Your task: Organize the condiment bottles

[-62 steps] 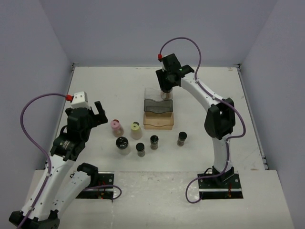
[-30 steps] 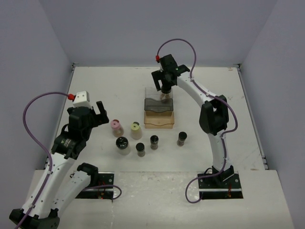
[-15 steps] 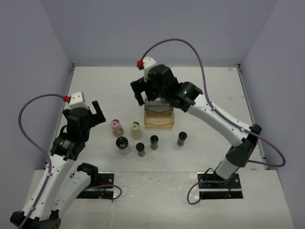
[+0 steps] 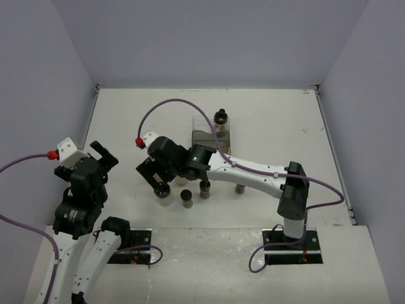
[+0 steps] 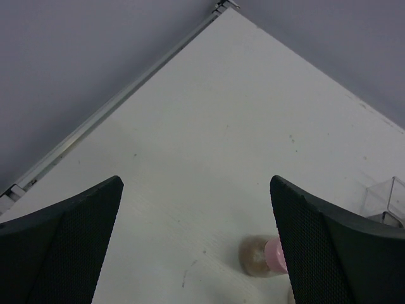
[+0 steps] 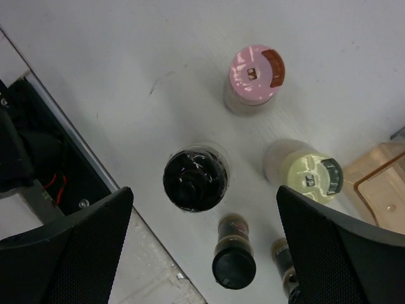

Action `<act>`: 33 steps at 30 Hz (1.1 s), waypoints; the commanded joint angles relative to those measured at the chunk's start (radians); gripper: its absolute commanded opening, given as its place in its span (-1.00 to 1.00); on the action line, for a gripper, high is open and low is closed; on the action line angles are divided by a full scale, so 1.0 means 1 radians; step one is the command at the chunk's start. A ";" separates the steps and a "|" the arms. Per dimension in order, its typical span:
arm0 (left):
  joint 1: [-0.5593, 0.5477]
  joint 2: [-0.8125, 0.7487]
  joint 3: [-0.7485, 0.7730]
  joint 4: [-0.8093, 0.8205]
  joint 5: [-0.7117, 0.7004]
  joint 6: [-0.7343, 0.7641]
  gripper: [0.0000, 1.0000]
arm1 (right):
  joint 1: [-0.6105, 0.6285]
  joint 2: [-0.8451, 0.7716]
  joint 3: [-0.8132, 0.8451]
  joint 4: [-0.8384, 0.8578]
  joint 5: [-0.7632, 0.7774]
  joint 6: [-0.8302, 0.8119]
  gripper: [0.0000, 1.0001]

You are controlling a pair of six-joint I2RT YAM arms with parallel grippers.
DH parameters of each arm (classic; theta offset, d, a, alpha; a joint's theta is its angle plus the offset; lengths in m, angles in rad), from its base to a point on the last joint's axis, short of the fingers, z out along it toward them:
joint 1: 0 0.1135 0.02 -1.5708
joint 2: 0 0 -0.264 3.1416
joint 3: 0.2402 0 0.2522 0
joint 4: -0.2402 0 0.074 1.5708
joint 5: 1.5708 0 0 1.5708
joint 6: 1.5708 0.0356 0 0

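My right gripper (image 4: 150, 177) is open and empty, hovering over the loose jars. In the right wrist view it (image 6: 204, 209) sits above a wide black-capped jar (image 6: 195, 180), with the pink-capped jar (image 6: 255, 76), the yellow-green-capped jar (image 6: 310, 174) and two small black-capped jars (image 6: 233, 266) around it. One black-capped jar (image 4: 220, 117) stands on the rack's (image 4: 202, 134) top step. My left gripper (image 4: 101, 152) is open and empty at the far left. In the left wrist view it (image 5: 196, 183) looks towards the pink-capped jar (image 5: 266, 256).
The right arm lies across the table middle and hides the pink and yellow-green jars from above. Small black-capped jars (image 4: 186, 198) stand near the front edge. The tan rack corner (image 6: 380, 183) shows at right. The left arm's base plate (image 6: 38, 145) lies beyond the table edge.
My right arm let go of a black-capped jar on the rack's top step and swung left and nearer, over the loose jars. My left arm drew back to the left.
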 commanded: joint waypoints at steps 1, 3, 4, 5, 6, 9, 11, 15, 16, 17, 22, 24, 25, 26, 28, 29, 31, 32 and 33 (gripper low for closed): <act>0.011 -0.032 0.023 0.002 -0.061 -0.037 1.00 | 0.028 0.022 0.008 0.002 -0.037 0.042 0.92; 0.011 -0.026 0.025 0.000 -0.055 -0.034 1.00 | 0.038 0.059 0.006 -0.004 -0.038 0.046 0.88; 0.011 -0.018 0.025 0.002 -0.050 -0.031 1.00 | 0.041 0.073 0.008 -0.014 -0.037 0.048 0.85; 0.011 -0.015 0.025 0.002 -0.047 -0.029 1.00 | 0.048 0.085 0.014 -0.017 -0.040 0.048 0.83; 0.011 -0.010 0.025 0.003 -0.042 -0.026 1.00 | 0.055 0.108 0.015 -0.020 -0.041 0.045 0.82; 0.011 0.002 0.021 0.015 -0.022 -0.012 1.00 | 0.064 0.149 0.029 -0.029 -0.027 0.045 0.77; 0.011 0.007 0.020 0.020 -0.015 -0.009 1.00 | 0.064 0.173 0.040 -0.046 0.012 0.051 0.76; 0.011 0.007 0.014 0.032 0.001 0.003 1.00 | 0.064 0.202 0.046 -0.052 0.051 0.052 0.76; 0.011 0.007 0.012 0.035 0.004 0.006 1.00 | 0.062 0.206 0.046 -0.052 0.052 0.051 0.76; 0.011 0.008 0.012 0.040 0.011 0.011 1.00 | 0.064 0.209 0.048 -0.051 0.051 0.048 0.64; 0.011 0.016 0.011 0.045 0.025 0.018 1.00 | 0.064 0.208 0.049 -0.046 0.016 0.046 -0.10; 0.011 0.017 0.009 0.049 0.033 0.024 1.00 | 0.065 0.191 0.054 -0.041 0.002 0.042 -0.53; 0.011 0.016 0.009 0.052 0.034 0.026 1.00 | 0.065 0.182 0.054 -0.037 -0.009 0.037 -0.62; 0.011 0.017 0.009 0.054 0.034 0.027 1.00 | 0.065 0.158 0.054 -0.032 -0.032 0.031 -0.76; 0.010 0.017 0.008 0.055 0.036 0.027 1.00 | 0.065 0.127 0.058 -0.018 -0.096 0.014 -0.88; 0.011 0.016 0.008 0.055 0.036 0.027 1.00 | 0.065 0.092 0.074 -0.017 -0.121 0.000 -0.87; 0.011 0.013 0.006 0.055 0.036 0.027 1.00 | 0.061 0.047 0.103 -0.015 -0.152 -0.020 -0.88; 0.011 0.013 0.006 0.057 0.036 0.029 1.00 | 0.056 0.024 0.115 -0.017 -0.152 -0.038 -0.87; 0.011 0.013 0.008 0.057 0.036 0.029 1.00 | 0.049 -0.020 0.126 -0.018 -0.149 -0.047 -0.87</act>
